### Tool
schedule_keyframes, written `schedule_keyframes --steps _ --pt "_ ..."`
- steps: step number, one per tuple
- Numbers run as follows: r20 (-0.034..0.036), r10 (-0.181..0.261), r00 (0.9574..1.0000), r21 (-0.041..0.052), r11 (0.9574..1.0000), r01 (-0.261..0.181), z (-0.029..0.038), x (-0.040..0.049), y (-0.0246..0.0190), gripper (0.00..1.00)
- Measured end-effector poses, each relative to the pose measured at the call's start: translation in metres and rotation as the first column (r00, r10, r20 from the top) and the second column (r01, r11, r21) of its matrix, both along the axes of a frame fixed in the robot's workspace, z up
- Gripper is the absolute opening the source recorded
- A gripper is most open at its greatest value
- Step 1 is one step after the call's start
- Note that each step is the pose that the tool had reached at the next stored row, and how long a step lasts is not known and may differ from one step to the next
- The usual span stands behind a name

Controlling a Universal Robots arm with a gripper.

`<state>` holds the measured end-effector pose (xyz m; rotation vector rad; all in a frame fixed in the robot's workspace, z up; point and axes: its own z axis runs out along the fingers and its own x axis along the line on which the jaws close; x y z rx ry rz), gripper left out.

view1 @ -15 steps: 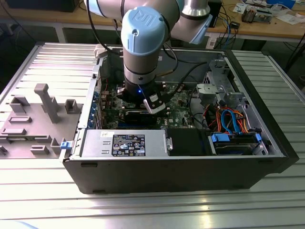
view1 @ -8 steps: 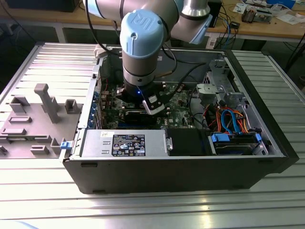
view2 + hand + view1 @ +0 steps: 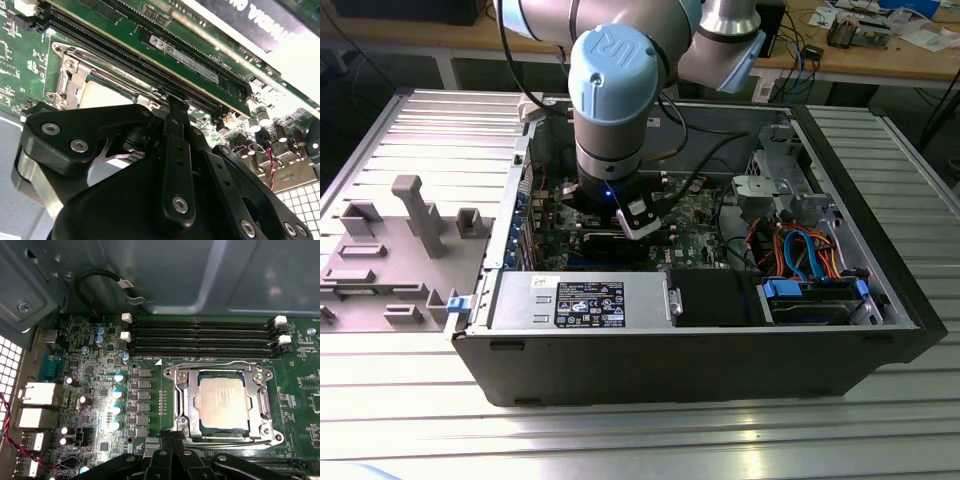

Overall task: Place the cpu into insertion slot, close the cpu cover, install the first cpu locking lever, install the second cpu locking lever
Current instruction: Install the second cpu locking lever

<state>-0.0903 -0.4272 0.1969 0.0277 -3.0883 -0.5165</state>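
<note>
Here, one small flat square cpu (image 3: 221,402) with a dull silver metal top lies seated in the square insertion slot (image 3: 186,405) with its shiny metal rim, set into the green motherboard (image 3: 150,365). One thin silver metal cpu cover (image 3: 262,402), a frame with a large square cut-out, lies flat around the chip, and two thin wire locking levers run along the socket's edges, one on the side toward the memory slots (image 3: 215,363) and one on the side toward the gripper (image 3: 235,442). Beyond that far lever lie four long narrow black memory slots (image 3: 200,340), side by side. Five blue-topped round capacitors stand in a line just beside the socket, with two more near the slot ends. The black gripper (image 3: 172,437) sits at the socket's near edge, its fingertips drawn together at the rim; in the second wrist view its fingers (image 3: 175,145) meet in front of the chip's pale top (image 3: 102,97). In the exterior view, the single blue-capped grey arm (image 3: 615,90) reaches down into the one open black computer case (image 3: 880,300), which rests on a ribbed aluminium table (image 3: 620,440). At nine o'clock from the case lies a grey plastic fixture tray (image 3: 380,260); at four o'clock inside it run orange and blue cables (image 3: 810,250).
</note>
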Motion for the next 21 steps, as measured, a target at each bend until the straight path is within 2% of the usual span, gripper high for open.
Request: schedule_keyframes --steps 12,16,21 --pt "0.0001 0.000 1.0000 0.0048 1.0000 0.000 -0.0015 -0.0042 0.0061 0.11" --pt "0.0001 0.000 1.0000 0.0050 1.0000 0.000 0.0096 -0.0045 0.0061 0.11" --pt "0.0001 0.000 1.0000 0.0050 1.0000 0.000 0.0306 -0.0047 0.0061 0.11"
